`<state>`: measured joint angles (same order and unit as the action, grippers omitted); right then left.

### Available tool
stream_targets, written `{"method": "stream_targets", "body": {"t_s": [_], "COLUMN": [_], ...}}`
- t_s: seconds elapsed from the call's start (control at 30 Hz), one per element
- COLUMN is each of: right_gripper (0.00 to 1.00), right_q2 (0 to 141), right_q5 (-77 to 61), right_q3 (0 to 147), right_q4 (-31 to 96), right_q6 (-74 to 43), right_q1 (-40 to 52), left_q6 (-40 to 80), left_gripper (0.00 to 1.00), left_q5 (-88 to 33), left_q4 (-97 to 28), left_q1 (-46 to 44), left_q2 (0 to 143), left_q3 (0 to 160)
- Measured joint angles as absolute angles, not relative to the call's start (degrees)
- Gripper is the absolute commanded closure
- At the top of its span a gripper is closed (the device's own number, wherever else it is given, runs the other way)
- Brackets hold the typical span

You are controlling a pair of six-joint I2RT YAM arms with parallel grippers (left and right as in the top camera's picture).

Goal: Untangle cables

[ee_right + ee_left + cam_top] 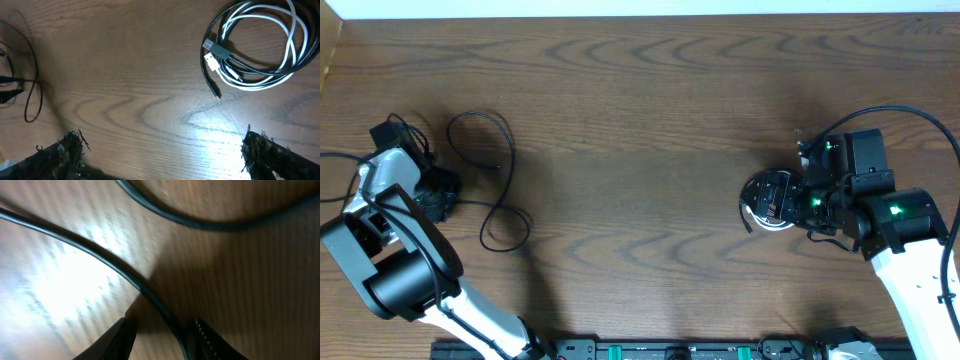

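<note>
Evidently the left gripper sits low on the wooden table, jaws partly apart astride the loose black cable to pinch it, while the right gripper, spread wide and empty, hovers beside the coiled white and black cables.

Holds left gripper low at the left side, jaws partly apart. Holds right gripper higher on the right side, jaws spread fully wide.
</note>
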<state>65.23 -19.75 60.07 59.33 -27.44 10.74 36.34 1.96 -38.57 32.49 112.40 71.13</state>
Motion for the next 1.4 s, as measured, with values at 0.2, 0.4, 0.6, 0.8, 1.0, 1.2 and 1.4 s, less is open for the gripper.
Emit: {"method": "stream_targets", "body": {"t_s": [0.2,0.4,0.6,0.8,1.0,1.2,1.4], "right_gripper": [0.01,0.01,0.01,0.01,0.01,0.01,0.01], "right_q2": [65.3,65.2,65.2,65.2,65.2,65.2,65.2], "right_q5": [-19.7,-19.7,-19.7,-19.7,-19.7,-19.7,-19.7], "right_q3": [60.1,60.1,60.1,60.1,60.1,60.1,60.1], "right_q4": [59.3,59.3,59.3,59.3,59.3,59.3,59.3], "right_q6": [-27.4,-27.4,-27.4,-27.4,-27.4,-27.4,-27.4], "right_q1": [10.7,10.7,10.7,10.7,10.7,10.7,10.7], "left_q6": [37.9,38.7,38.3,34.8,34.4,34.5,34.3], "left_gripper": [0.74,0.92,0.92,0.93,0.93,0.86,0.61], "left_q5": [6.5,8.0,7.8,-0.3,-14.4,-20.6,-8.7], "left_q4": [-34.4,-33.1,-33.2,-35.1,-26.3,-17.5,-28.3], "left_q1": [32.4,32.4,32.4,32.9,32.2,26.4,22.1], "left_q2": [111.9,111.9,111.9,109.9,97.0,79.2,73.5], "left_q3": [69.6,69.3,69.2,70.6,77.1,83.6,84.4]}}
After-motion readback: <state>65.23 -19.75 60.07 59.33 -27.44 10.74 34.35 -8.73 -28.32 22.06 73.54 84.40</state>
